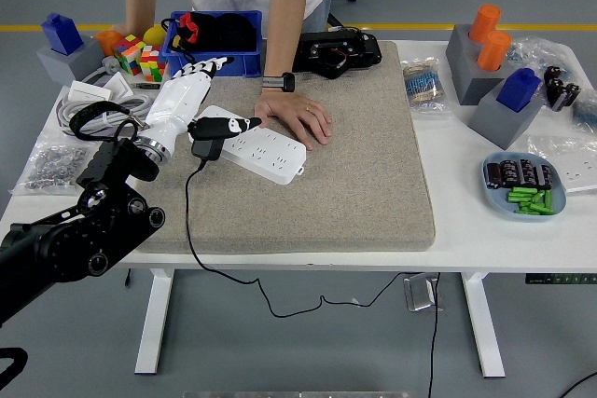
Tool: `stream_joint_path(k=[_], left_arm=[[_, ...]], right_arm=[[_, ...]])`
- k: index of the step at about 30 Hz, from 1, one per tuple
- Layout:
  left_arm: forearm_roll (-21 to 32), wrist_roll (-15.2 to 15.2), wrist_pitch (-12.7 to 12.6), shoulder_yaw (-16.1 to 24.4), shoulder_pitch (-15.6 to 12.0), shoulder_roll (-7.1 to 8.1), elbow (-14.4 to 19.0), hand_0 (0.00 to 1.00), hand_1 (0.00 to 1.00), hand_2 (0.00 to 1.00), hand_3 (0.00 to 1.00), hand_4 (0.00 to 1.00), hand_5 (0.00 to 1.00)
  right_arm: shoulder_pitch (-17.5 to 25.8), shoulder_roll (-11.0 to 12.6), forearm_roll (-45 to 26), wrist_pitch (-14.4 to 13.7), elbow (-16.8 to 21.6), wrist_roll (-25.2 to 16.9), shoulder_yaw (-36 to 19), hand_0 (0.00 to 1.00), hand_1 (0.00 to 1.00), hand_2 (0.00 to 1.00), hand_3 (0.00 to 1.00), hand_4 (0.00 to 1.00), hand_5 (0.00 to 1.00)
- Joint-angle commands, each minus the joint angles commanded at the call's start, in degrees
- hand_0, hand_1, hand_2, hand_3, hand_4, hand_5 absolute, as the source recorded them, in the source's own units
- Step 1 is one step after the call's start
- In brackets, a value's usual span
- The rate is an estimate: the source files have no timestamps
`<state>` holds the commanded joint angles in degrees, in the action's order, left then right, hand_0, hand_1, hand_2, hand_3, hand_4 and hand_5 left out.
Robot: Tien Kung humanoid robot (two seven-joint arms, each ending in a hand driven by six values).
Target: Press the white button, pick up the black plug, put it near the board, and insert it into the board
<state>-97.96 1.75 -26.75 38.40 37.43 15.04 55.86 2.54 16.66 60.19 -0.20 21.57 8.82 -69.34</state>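
Indoors, on a white table's (pixel 466 240) grey mat (pixel 364 174), the left hand (pixel 187 104) hovers with fingers spread.

The grey mat (pixel 354 174) lies bare over its near right part, open to a pass from the right or from the front. Its far-left corner is crowded: the white power strip (pixel 256 144) lies slantwise there, the black plug (pixel 207 138) sits at its left end beside the left hand (pixel 182 102), and a person's hand (pixel 297 120) rests flat on the mat by the strip's far end. Behind them the blue bin (pixel 216 51) and a black device (pixel 336 50) line the table's far edge.
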Motion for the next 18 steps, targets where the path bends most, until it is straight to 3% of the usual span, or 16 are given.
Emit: stream_joint_path(k=[4,5,9,13,18], left_arm=[[-0.5,-1.3,0.1,0.1,-2.2,2.5,1.7,0.967,0.972,0.905,0.886,0.937,0.646],[-0.4,-1.8,0.2,0.3,-3.2,3.48,2.3,0.953,0.939,0.871,0.86,0.893,0.661],[-0.9,-3.0,0.6,0.9,-5.4,5.4,4.0,0.953,0.939,0.871,0.86,0.893,0.661],[-1.8,-3.0,0.9,0.7,-7.1,6.52,5.0,0.961,0.942,0.876,0.865,0.878,0.657],[-2.3,-2.5,1.4,-0.1,-7.9,6.84,4.2,0.962,0.945,0.877,0.868,0.858,0.645]], right_arm=[[0.1,0.0,0.1,0.0,-0.1,0.0,-0.2,0.777,0.674,0.65,0.606,0.652,0.417],[0.1,0.0,0.2,0.0,0.0,0.0,-0.3,0.777,0.674,0.65,0.605,0.653,0.418],[0.1,0.1,0.2,0.0,0.0,0.0,-0.2,0.777,0.674,0.65,0.605,0.653,0.418],[0.0,0.1,0.2,0.0,0.0,0.0,-0.1,0.776,0.672,0.65,0.605,0.653,0.417],[-0.1,0.2,0.2,0.0,0.0,-0.1,0.1,0.776,0.674,0.65,0.606,0.653,0.418]])
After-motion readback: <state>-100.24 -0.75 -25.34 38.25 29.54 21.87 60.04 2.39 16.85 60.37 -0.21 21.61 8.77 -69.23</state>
